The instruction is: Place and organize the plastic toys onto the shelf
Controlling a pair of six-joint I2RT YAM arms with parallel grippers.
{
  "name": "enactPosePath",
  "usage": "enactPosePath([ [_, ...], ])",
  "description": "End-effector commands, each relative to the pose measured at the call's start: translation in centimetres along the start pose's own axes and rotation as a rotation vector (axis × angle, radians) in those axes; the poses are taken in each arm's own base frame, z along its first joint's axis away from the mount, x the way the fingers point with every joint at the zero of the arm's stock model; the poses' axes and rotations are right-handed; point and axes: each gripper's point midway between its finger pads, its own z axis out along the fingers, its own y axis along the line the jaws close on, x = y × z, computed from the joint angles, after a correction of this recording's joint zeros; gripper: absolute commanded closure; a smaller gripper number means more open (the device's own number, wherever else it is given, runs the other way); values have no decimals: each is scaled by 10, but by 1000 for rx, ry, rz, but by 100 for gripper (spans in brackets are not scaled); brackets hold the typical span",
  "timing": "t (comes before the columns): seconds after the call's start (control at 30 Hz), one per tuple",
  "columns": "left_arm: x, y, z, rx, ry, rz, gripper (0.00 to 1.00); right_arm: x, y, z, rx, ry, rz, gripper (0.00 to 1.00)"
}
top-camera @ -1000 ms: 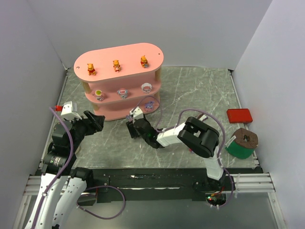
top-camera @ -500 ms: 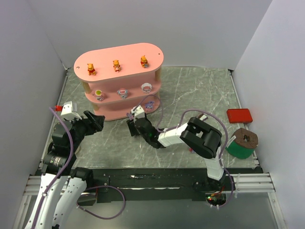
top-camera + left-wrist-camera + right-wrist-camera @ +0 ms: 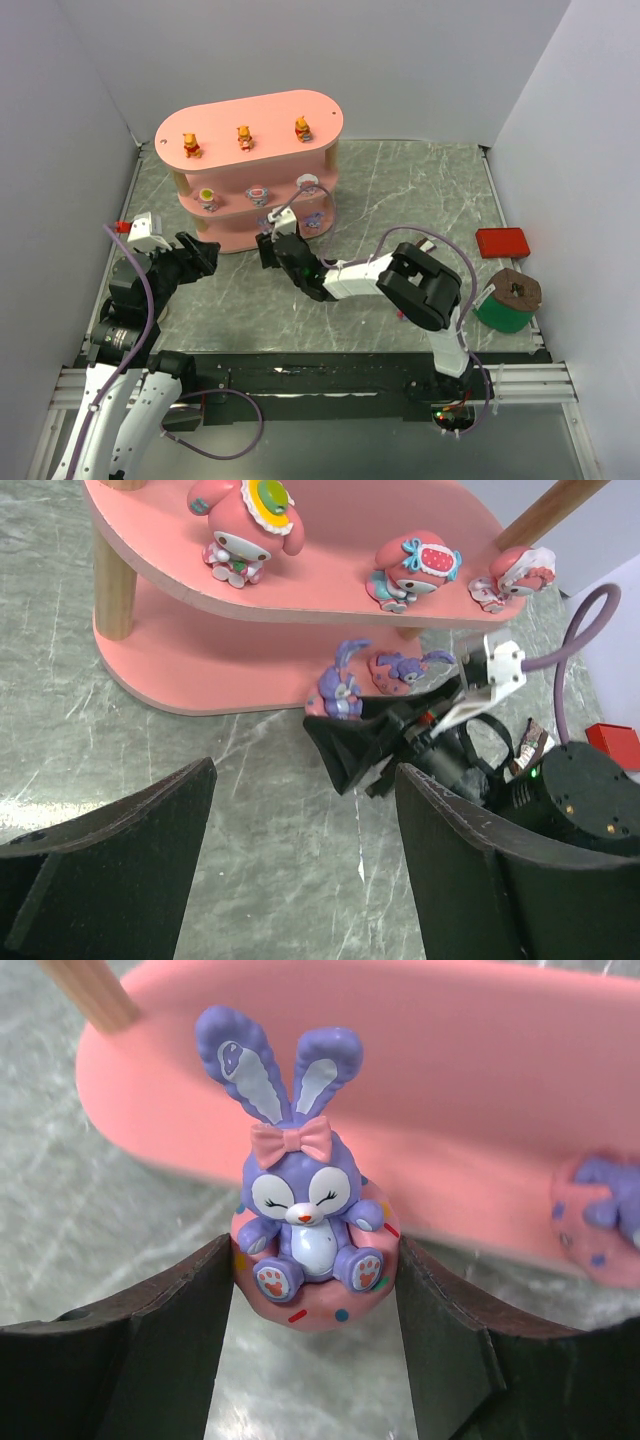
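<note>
We see pink shelf [image 3: 250,112] in upper left of top view, three tiers. Left gripper [image 3: 206,254] sits lower left of shelf, fingers spread wide, nothing between them. Right gripper [image 3: 312,1270] is at front edge of shelf's bottom tier, fingers pressed on both sides of purple bunny [image 3: 300,1225], centre of right wrist frame. We note three orange bears [image 3: 243,136] along top tier and three pink-white figurines [image 3: 415,565] along middle tier. Second purple toy [image 3: 600,1210] lies on bottom tier, at right edge of frame.
</note>
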Motion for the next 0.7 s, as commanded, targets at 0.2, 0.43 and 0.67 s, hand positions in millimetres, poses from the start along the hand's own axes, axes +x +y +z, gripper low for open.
enactPosePath([
  [0.2, -8, -6, 0, 29, -29, -2, 21, -16, -4, 24, 52, -35, 101, 100],
  [0.43, -9, -7, 0, 31, -30, -2, 21, -7, -1, 35, 63, -12, 122, 100],
  [0.67, -8, -7, 1, 32, -26, -2, 21, -1, -8, 41, 110, -3, 128, 100],
])
